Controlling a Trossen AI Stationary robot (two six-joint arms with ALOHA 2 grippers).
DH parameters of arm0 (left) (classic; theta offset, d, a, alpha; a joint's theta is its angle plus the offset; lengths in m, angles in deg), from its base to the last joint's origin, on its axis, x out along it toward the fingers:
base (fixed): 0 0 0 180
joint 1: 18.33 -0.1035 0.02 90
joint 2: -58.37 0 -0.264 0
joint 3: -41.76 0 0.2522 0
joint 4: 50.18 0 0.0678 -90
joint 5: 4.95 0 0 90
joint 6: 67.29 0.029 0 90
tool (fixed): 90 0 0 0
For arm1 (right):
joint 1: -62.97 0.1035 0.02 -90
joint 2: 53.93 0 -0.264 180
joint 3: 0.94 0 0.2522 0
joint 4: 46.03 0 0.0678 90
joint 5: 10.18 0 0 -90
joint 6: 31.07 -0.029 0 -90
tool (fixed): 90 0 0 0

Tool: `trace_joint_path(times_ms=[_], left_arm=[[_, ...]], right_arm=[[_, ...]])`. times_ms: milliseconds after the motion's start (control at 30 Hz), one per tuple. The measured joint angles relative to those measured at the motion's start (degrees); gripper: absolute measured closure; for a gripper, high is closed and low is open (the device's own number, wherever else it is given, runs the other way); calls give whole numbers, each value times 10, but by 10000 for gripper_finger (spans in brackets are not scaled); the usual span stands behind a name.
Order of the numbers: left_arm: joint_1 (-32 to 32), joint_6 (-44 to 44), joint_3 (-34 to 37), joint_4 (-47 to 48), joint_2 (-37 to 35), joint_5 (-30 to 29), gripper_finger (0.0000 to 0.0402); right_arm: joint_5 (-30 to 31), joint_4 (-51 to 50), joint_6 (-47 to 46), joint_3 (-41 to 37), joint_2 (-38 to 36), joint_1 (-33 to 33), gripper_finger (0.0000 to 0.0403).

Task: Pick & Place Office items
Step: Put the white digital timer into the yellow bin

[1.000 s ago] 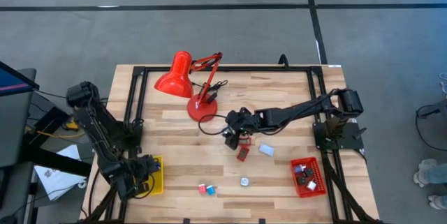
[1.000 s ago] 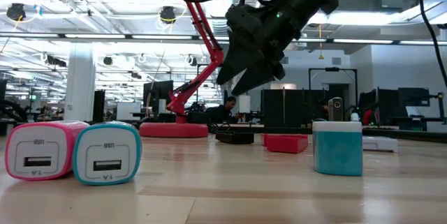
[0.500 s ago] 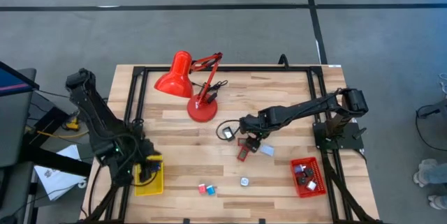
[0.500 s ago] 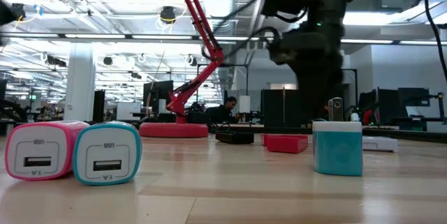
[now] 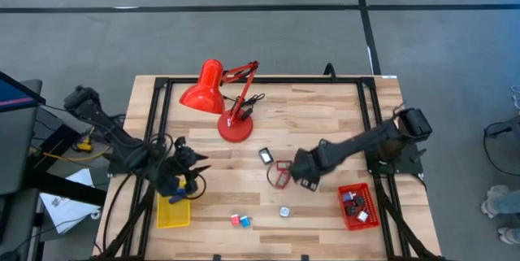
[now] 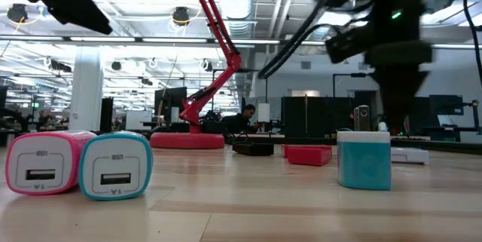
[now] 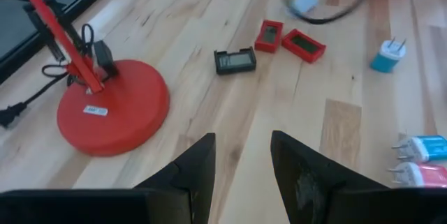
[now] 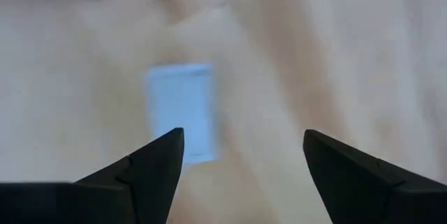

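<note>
**Right gripper poised over a pale blue block, not yet squared up to it**

The right gripper [image 8: 241, 161], fingers spread apart and empty, hangs over the pale blue block [image 8: 183, 111] lying flat toward the right of the surface, near the red tray [image 5: 357, 206] at the front right corner. In the right wrist view the block's long axis runs forward, away from the fingers, and it sits close against one finger instead of midway between them. Judged from that, a straight descent could bring that finger down on the block's top or knock it aside, perhaps toward the red items [image 5: 281, 175] just beside it. The left gripper [image 7: 241, 161], fingers narrowly parted and holding nothing, hovers over bare table, behind and to the right of the yellow tray [image 5: 172, 210].
</note>
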Motion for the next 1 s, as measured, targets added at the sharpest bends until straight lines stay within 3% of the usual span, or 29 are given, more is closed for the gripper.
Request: trace_joint_path(times_ms=[200,467,800,900,1000], left_arm=[[-41,41,0,-20,0,32,268],[-54,42,0,-24,0,40,270],[-54,41,0,-27,0,40,270],[-54,41,0,-29,0,40,269],[-54,41,0,-29,0,40,268]], right_arm=[[-38,68,-33,-39,-1,48,117],[-65,156,-10,-114,-7,17,117],[-82,199,-1,-140,-9,-2,119],[-82,200,-23,-142,-9,-1,137],[-93,204,-28,-142,-8,-2,181]])
